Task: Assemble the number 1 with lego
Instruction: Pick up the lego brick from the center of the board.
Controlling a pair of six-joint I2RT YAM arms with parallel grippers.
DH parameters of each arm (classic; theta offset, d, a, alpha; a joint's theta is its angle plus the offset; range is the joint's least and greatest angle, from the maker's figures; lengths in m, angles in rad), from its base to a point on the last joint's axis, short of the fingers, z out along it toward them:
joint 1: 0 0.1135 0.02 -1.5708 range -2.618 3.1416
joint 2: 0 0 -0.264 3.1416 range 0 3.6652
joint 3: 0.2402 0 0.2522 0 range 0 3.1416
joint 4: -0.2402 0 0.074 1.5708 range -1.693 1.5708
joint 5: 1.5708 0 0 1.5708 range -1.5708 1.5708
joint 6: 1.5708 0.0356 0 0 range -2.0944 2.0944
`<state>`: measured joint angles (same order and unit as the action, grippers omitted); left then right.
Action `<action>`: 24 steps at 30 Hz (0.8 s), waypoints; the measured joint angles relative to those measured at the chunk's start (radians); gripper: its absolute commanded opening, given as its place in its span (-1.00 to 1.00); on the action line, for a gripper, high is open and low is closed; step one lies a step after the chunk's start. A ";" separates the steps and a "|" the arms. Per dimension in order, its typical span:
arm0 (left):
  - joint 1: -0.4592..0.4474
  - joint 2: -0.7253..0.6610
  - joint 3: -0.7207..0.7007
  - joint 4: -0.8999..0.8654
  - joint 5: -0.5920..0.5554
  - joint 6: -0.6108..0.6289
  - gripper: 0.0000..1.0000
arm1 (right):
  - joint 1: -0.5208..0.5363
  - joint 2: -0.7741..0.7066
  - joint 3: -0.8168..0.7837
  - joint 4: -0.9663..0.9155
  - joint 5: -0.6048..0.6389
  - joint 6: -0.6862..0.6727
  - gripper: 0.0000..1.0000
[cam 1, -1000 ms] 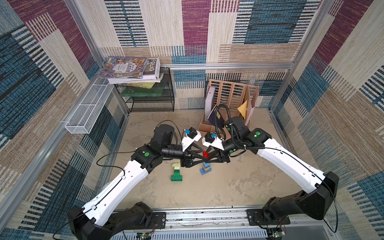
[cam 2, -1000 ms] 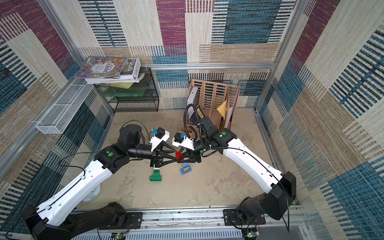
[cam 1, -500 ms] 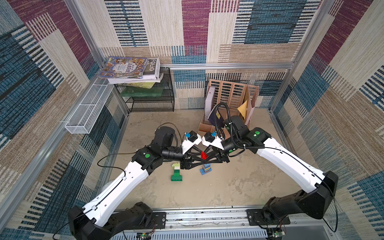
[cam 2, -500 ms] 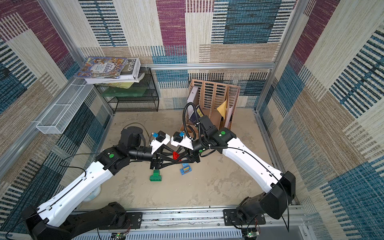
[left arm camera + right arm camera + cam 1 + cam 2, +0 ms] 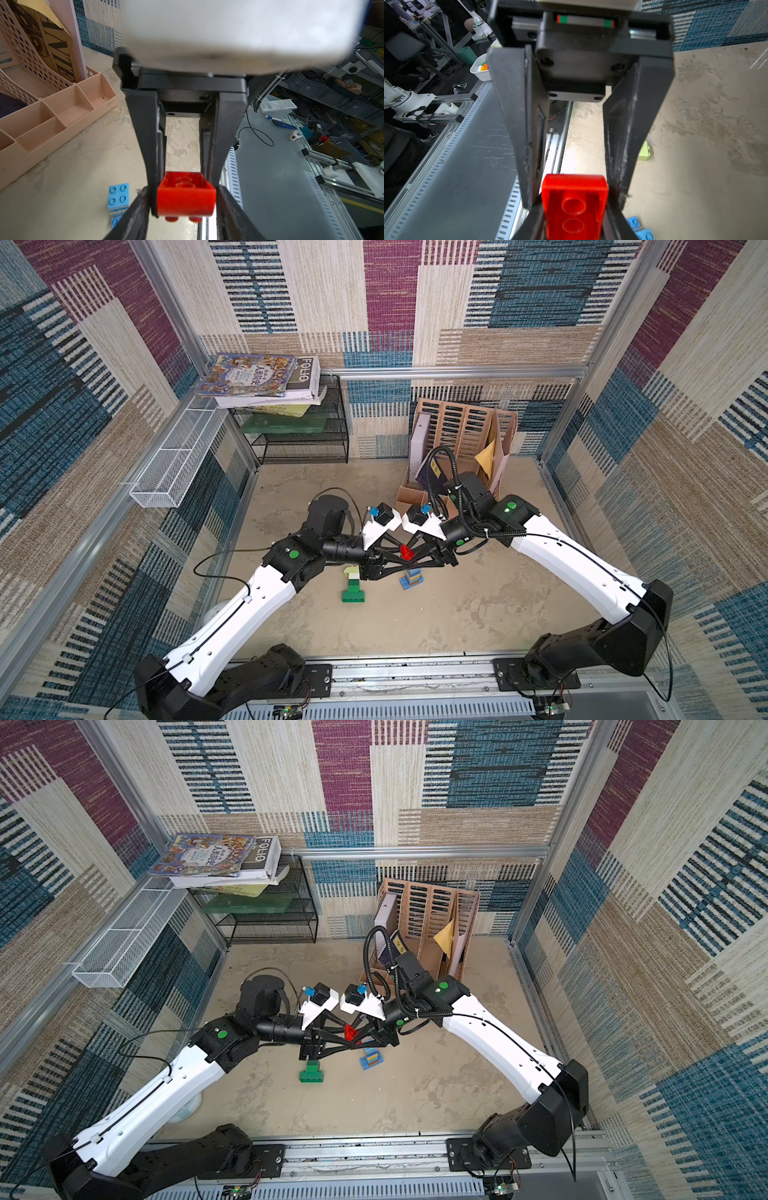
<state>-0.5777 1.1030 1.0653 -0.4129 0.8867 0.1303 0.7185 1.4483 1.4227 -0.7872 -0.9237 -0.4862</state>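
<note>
The red brick [image 5: 406, 551] hangs in mid-air, held by the right gripper only. The left fingers [image 5: 151, 155] are open around it, and the right fingers [image 5: 521, 145] clamp it, tip against tip. Since a second ago the two wrists have drawn closer, so their white camera housings [image 5: 384, 524] nearly touch, and the brick has shifted slightly toward the left arm. On the worktop [image 5: 457, 614] nothing has moved. The blue stack [image 5: 411, 577] stands just below the right fingers, and the green stack [image 5: 353, 591] stands below the left fingers. Neither stack touches the brick.
</note>
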 measured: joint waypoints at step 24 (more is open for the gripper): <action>0.002 -0.001 -0.040 0.109 0.037 -0.044 -0.27 | 0.004 0.001 -0.016 -0.031 0.014 0.008 -0.69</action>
<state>-0.5755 1.1019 1.0248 -0.3035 0.9237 0.0860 0.7227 1.4494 1.4063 -0.8185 -0.9096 -0.4786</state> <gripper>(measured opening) 0.370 0.355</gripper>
